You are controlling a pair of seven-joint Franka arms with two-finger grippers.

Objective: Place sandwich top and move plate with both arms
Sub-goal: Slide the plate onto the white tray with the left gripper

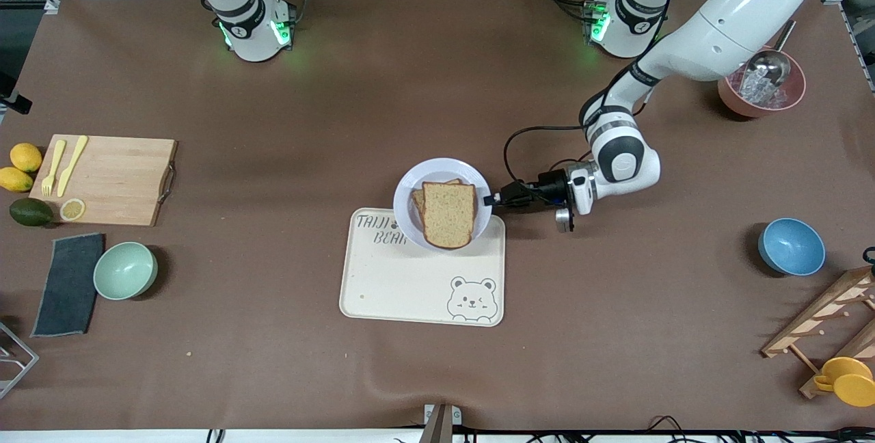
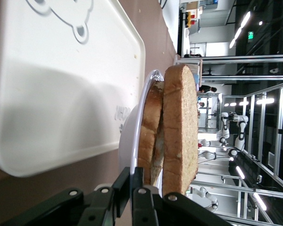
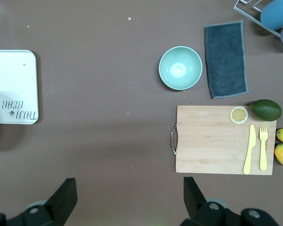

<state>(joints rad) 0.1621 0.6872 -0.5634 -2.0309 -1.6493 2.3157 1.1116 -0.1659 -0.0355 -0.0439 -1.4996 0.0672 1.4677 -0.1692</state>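
Observation:
The sandwich top (image 1: 448,214), a speckled brown slice, lies on a lower slice on the pale plate (image 1: 441,171). The plate overlaps the farther edge of the cream bear tray (image 1: 410,286). My left gripper (image 1: 489,200) is shut on the plate's rim at the side toward the left arm's end. In the left wrist view its fingers (image 2: 125,183) pinch the plate rim (image 2: 132,136), with the sandwich top (image 2: 181,127) just past them and the tray (image 2: 47,94) beneath. My right gripper (image 3: 129,197) is open and empty, high over bare table, out of the front view.
A wooden cutting board (image 1: 113,180) with yellow cutlery, lemons, an avocado, a green bowl (image 1: 125,270) and a grey cloth (image 1: 68,284) lie at the right arm's end. A blue bowl (image 1: 791,246), a pink ice bowl (image 1: 761,91) and a wooden rack (image 1: 820,323) are at the left arm's end.

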